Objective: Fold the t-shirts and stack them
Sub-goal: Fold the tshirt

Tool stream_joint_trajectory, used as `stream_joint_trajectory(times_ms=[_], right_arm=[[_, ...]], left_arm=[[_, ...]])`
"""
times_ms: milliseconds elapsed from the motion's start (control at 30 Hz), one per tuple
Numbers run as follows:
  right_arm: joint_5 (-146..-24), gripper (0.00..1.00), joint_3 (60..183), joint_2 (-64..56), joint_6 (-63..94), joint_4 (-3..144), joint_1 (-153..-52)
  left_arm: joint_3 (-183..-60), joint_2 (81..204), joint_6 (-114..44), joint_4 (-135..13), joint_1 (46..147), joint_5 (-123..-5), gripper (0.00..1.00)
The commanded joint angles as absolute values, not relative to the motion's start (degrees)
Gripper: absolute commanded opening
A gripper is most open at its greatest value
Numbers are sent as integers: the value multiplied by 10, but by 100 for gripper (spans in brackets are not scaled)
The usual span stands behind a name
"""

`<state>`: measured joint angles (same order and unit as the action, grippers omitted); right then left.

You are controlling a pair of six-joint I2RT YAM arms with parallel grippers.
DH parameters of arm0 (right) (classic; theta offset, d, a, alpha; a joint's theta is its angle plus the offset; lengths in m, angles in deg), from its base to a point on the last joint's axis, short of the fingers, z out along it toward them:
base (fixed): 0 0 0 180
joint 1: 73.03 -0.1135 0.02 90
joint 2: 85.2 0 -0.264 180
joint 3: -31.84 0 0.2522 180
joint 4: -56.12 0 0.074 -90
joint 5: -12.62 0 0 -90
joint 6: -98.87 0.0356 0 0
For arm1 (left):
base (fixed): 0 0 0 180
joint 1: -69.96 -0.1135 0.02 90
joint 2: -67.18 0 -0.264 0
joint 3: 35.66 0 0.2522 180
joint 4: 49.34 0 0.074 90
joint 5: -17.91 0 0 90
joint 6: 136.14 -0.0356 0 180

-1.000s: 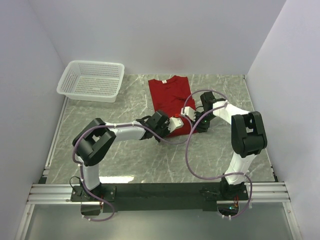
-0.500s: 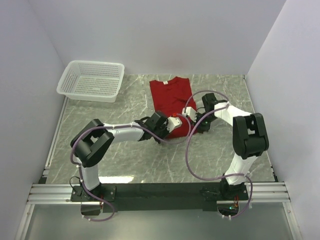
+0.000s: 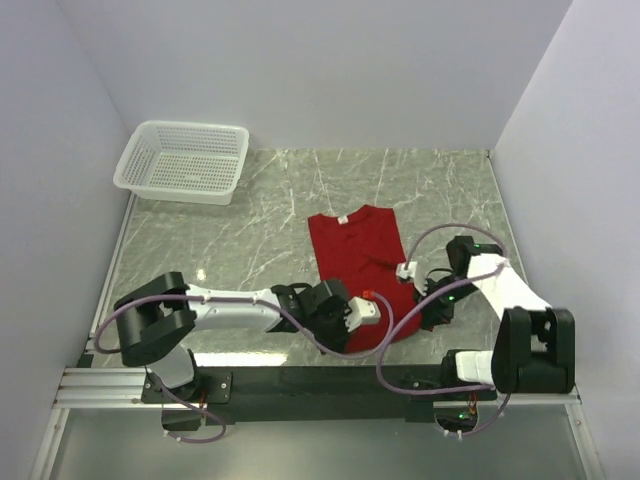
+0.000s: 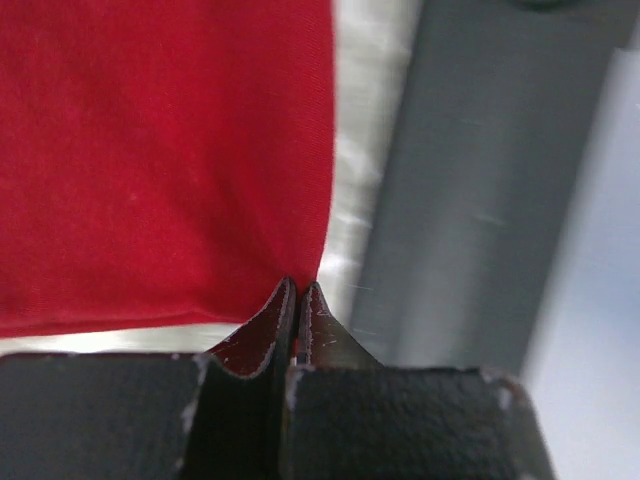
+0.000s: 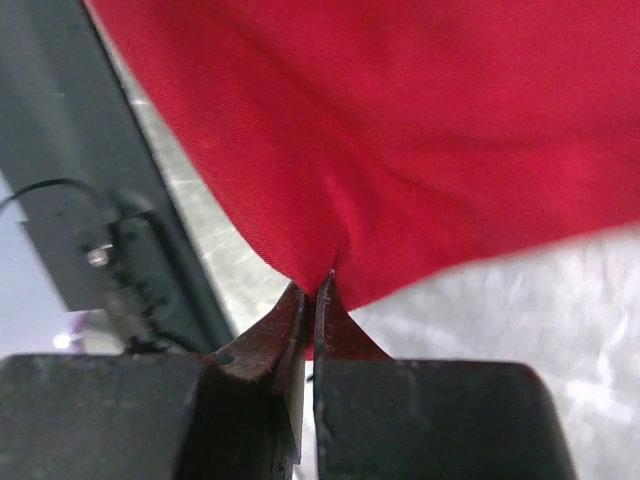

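Grey marbled surface (image 3: 230, 240) carrying a red t-shirt (image 3: 357, 255): left fingers (image 4: 255, 345) and right fingers (image 5: 262, 340) each clamped on one corner, cloth spreading beyond their tips.

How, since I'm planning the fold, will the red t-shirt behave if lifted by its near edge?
Probably floppy: the t-shirt puckers where the right gripper pinches its edge, so it likely sags between grips. Probably light: the left gripper holds a corner by a thin pinch. Lying flat, it shouldn't roll.
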<state>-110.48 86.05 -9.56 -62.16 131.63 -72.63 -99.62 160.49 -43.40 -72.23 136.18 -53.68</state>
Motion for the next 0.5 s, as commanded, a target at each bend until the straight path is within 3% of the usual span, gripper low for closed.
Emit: stream_joint_trajectory(times_ms=[0,233,467], right_arm=[[-1124,0,887,-144,-660,1404,-690],[-1140,0,982,-97,-622,1404,-685],[-1184,0,1261,100,-512,1391,-694]], left_arm=[[-989,1547,-374,-743,1382,-488,1],[-1045,1527,-411,-794,1306,-498,1],[-1109,1557,-445,-794,1149,-477,1]])
